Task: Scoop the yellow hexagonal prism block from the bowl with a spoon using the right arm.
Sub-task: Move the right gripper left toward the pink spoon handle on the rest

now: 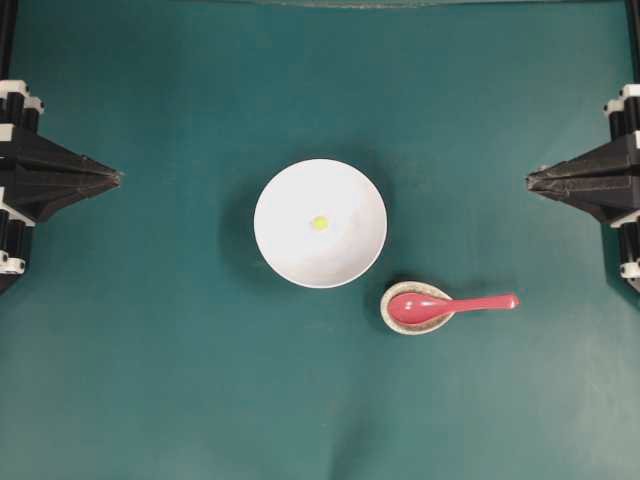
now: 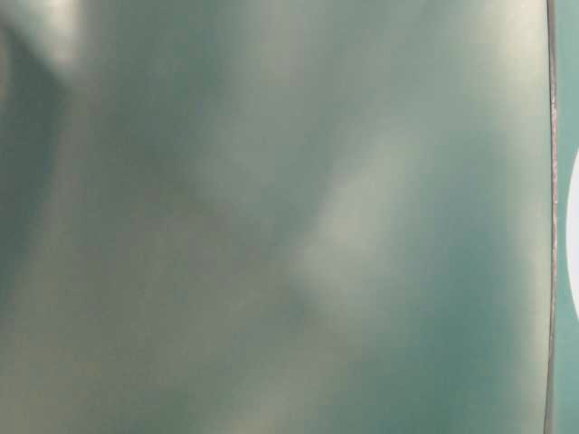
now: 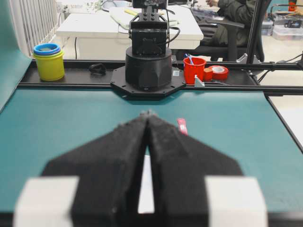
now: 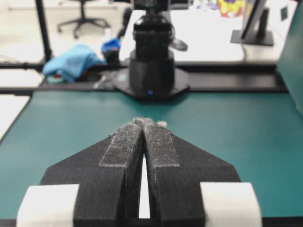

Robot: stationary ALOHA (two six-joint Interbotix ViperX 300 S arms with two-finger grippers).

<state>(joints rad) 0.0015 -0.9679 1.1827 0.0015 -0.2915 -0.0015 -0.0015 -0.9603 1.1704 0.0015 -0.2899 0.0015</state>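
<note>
**Both arms parked at the edges, block waiting in the bowl**

From the overhead view I see the white bowl [image 1: 320, 223] sitting near the middle of the green table [image 1: 150, 380], and the yellow hexagonal prism block [image 1: 319, 223] lies on the bowl's floor, about at its centre. The spoon [image 1: 450, 304] is just to the near right of the bowl: its scoop rests in a small speckled spoon rest [image 1: 417, 307] that sits close beside the bowl's rim, and its handle points off to the right, lying roughly level over the table. The block and the spoon are apart; the bowl's wall is between them.

My right gripper [image 1: 530, 181] is at the right edge of the table, well away from the spoon and the bowl, tips pointing toward the middle. In the right wrist view its fingers [image 4: 161, 151] are pressed together with nothing between them. The left gripper [image 1: 117, 177] mirrors it at the left edge; in the left wrist view its tips meet at the front, also pinching nothing, and a sliver of the spoon's handle shows just past them.

The table-level view is a blurred green wash; I can't read anything useful from it.
</note>
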